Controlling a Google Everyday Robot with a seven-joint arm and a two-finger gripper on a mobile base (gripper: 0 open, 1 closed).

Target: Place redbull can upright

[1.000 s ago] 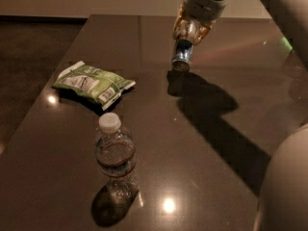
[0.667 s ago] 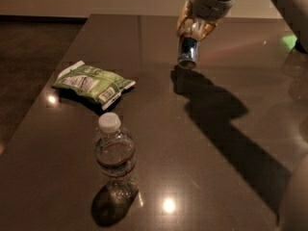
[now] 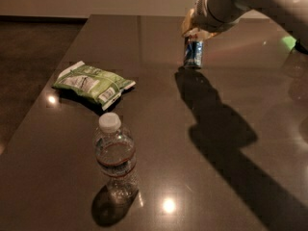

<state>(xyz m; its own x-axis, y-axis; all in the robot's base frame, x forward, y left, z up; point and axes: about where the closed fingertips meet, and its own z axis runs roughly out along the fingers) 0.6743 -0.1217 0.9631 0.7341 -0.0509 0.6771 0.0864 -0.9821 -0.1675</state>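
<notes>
The redbull can point(image 3: 193, 54), slim, blue and silver, stands upright on the dark table point(image 3: 159, 129) at the far right of its middle. Its base touches or nearly touches the tabletop. My gripper point(image 3: 195, 32) comes in from the upper right and sits right on top of the can, shut on its upper end. The can's top rim is hidden by the fingers point(image 3: 187, 27).
A green snack bag point(image 3: 93, 83) lies at the left. A clear water bottle with a white cap point(image 3: 114, 157) stands near the front. My arm point(image 3: 260, 4) reaches in across the upper right and casts a long shadow point(image 3: 216, 124). The table's left edge runs diagonally.
The gripper has turned the can from a tilt to upright. The bag and the bottle have not moved.
</notes>
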